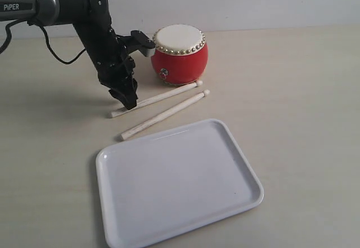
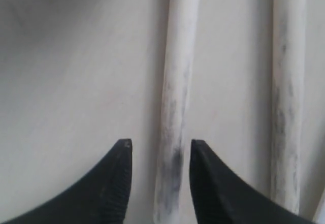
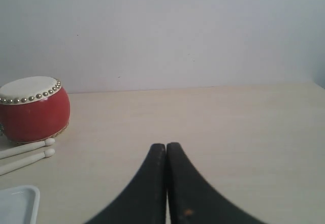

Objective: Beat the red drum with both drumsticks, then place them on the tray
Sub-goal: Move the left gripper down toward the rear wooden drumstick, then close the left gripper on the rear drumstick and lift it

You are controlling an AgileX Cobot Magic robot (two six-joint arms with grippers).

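Observation:
The red drum (image 1: 179, 54) with its cream skin stands at the back of the table, also seen in the right wrist view (image 3: 33, 109). Two pale drumsticks lie in front of it, the far drumstick (image 1: 163, 97) and the near drumstick (image 1: 166, 115). My left gripper (image 1: 128, 100) is down over the far drumstick's butt end, open, with the stick (image 2: 175, 107) between its fingers and gaps on both sides. The other stick (image 2: 287, 97) lies alongside. The white tray (image 1: 177, 180) lies at the front. My right gripper (image 3: 166, 147) is shut on nothing, off the exterior view.
A black cable (image 1: 56, 54) hangs in a loop from the left arm. The tray's corner (image 3: 18, 203) shows in the right wrist view. A pale wall (image 1: 253, 0) closes the back of the beige table.

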